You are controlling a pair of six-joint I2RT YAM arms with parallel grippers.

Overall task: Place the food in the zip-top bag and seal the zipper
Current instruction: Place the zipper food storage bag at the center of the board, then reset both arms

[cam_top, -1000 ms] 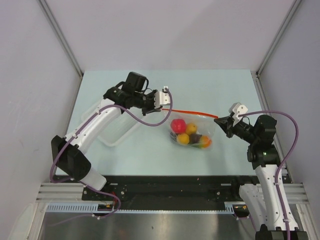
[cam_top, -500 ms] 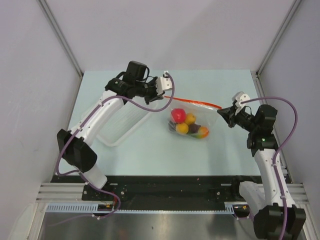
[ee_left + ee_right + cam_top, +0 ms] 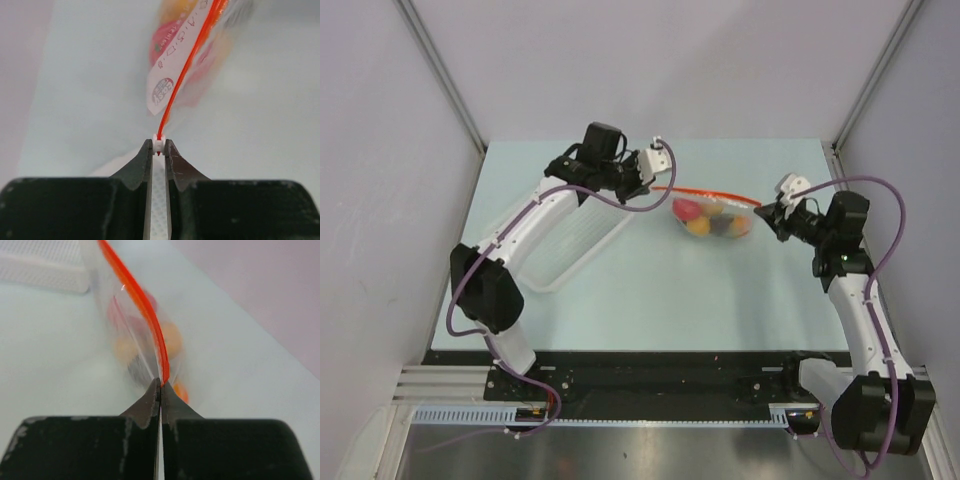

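- The left tool (image 3: 159,148) is pinched shut on the white tab (image 3: 158,143) at one end of the zipper (image 3: 186,75). The right tool (image 3: 160,384) is clamped on the other end of that red strip.
- The bag (image 3: 718,214) hangs stretched between them over the desk (image 3: 650,300), with the food (image 3: 704,222) inside.
- Risk: if the right tool's thin hold slips when the tab is drawn along, the bag would sag and the mouth stay partly open. Too hard a pull could tear the tab off.
- Count: two tools, one bag, one zipper and one basket (image 3: 565,245). There are perhaps five food pieces, though they blur together.
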